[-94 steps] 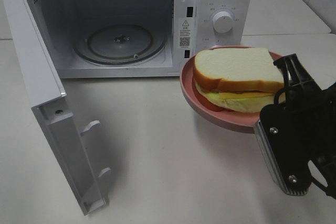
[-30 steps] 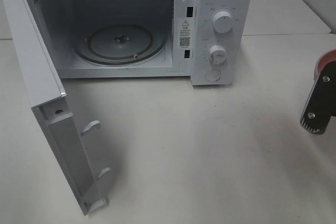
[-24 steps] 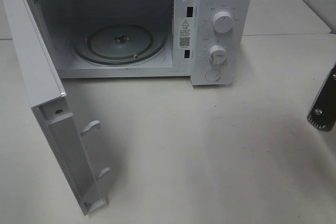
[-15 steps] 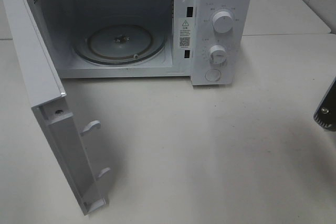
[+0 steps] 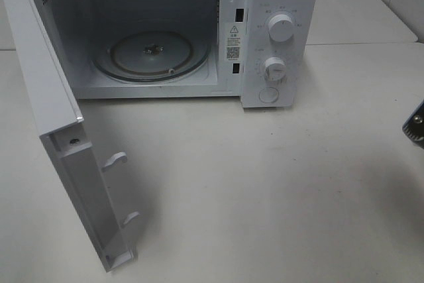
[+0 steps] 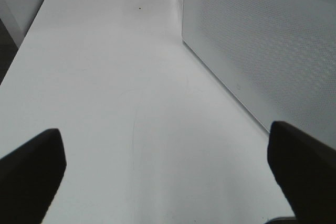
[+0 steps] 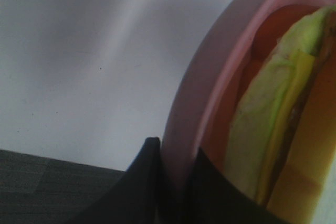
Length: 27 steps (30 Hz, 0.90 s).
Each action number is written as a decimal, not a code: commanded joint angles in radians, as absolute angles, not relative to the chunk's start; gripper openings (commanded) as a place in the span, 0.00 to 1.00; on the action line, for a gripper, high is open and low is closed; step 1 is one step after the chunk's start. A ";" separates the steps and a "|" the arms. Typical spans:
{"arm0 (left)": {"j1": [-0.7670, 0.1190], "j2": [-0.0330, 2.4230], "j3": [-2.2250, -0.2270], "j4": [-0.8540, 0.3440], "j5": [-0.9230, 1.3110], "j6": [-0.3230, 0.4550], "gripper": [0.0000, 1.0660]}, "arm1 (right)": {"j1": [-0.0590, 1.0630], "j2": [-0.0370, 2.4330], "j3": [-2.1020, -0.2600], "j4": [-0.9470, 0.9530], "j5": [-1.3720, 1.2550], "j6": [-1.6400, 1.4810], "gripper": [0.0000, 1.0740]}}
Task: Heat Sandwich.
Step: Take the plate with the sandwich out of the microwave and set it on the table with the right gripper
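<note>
In the right wrist view my right gripper (image 7: 176, 177) is shut on the rim of the round pink plate (image 7: 199, 93). The plate carries the sandwich (image 7: 262, 140), whose yellow-green filling shows. In the exterior view plate and sandwich are out of frame. Only a dark sliver of the right arm (image 5: 417, 126) shows at the right edge. The white microwave (image 5: 278, 4) stands at the back with its door (image 5: 59, 117) swung wide to the left and a bare glass turntable (image 5: 151, 54) inside. My left gripper (image 6: 168, 177) is open over the table, beside the door's outer face (image 6: 262, 40).
Two knobs (image 5: 281, 29) and a round button sit on the microwave's right panel. The open door juts toward the table's front left. A second white tabletop (image 5: 358, 11) lies behind at the right.
The right arm has carried the plate and sandwich from in front of the microwave's panel off the right edge of the exterior view. Over the last second it kept sliding right. The left arm stayed put.
</note>
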<state>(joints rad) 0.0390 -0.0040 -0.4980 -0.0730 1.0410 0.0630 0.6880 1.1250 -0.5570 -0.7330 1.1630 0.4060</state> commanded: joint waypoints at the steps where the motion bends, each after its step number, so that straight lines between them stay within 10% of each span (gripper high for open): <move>1: 0.038 -0.029 -0.495 -0.072 1.039 0.061 0.95 | 0.688 1.119 -0.564 -0.772 1.180 0.429 0.08; 27: 0.038 -0.029 -0.495 -0.072 1.039 0.061 0.95 | 0.687 1.358 -0.690 -0.818 1.112 0.599 0.04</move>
